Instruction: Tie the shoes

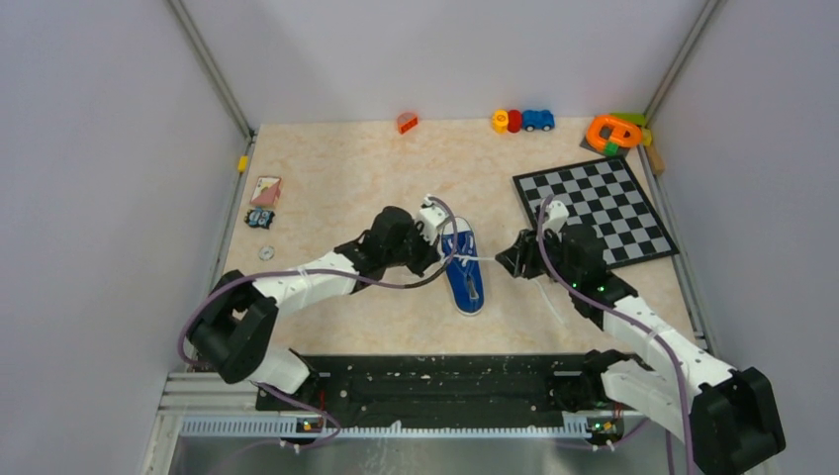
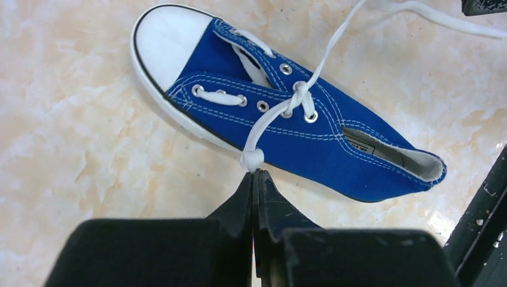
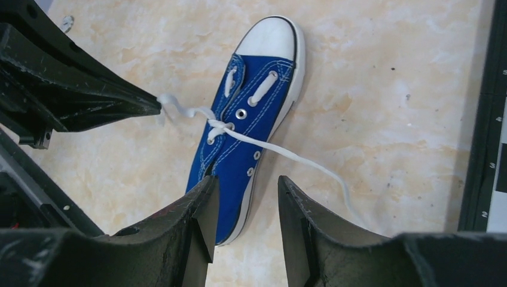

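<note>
The blue sneaker sits upright mid-table, white toe cap pointing away from the arms. Its white laces cross in a single loose half-knot over the eyelets. My left gripper is shut on the knotted end of one lace, just left of the shoe, and that strand runs slack to the crossing. The other lace trails loose across the table to the right. My right gripper is open and hovers to the right of the shoe, holding nothing.
A black-and-white chessboard lies right of the shoe, beside the right arm. Small toys line the back edge: an orange block, a toy train and an orange ring. Cards and a washer lie at left.
</note>
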Robot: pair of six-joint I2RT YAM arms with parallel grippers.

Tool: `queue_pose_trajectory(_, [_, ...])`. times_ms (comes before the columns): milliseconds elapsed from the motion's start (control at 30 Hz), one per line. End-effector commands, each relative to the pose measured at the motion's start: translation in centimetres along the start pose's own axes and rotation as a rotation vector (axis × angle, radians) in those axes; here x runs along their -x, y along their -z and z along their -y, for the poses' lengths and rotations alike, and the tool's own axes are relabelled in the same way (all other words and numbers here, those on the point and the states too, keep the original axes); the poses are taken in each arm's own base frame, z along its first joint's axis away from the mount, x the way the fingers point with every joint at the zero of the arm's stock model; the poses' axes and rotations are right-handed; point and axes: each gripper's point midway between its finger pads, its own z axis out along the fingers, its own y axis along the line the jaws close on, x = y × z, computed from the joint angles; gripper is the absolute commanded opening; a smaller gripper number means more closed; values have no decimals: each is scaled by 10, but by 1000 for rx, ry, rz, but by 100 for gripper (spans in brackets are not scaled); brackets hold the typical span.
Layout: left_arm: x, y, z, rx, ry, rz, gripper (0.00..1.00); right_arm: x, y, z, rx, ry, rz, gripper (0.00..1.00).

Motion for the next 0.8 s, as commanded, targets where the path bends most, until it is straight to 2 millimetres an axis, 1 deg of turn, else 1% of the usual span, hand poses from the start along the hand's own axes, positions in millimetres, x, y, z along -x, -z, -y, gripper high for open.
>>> queue_pose_trajectory(0, [48,21,0,23,54,260,0,27,0,-29,145,18,71,42])
queue_pose_trajectory(67, [51,27,-2,41,63,299,0,28,-2,-41,218,32,69,42])
queue_pose_trajectory(200, [57,34,-4,42,91,354,0,26,-9,-44,252,53,47,42])
queue_pose_trajectory(333, [66,40,0,17,185,462,0,32,-14,-49,286,82,43,41])
queue_pose_trajectory(467, [74,45,-1,17,205,567,0,37,-18,-58,330,88,43,41])
queue_pose_trajectory(567, [77,47,-2,16,231,595,0,40,-22,-63,358,67,57,43])
queue_pose_trajectory(633, [79,49,-1,14,244,618,0,38,-27,-62,347,57,43,47])
queue_pose_trajectory(767, [81,52,-4,18,282,645,0,24,-35,-48,254,-13,-37,48])
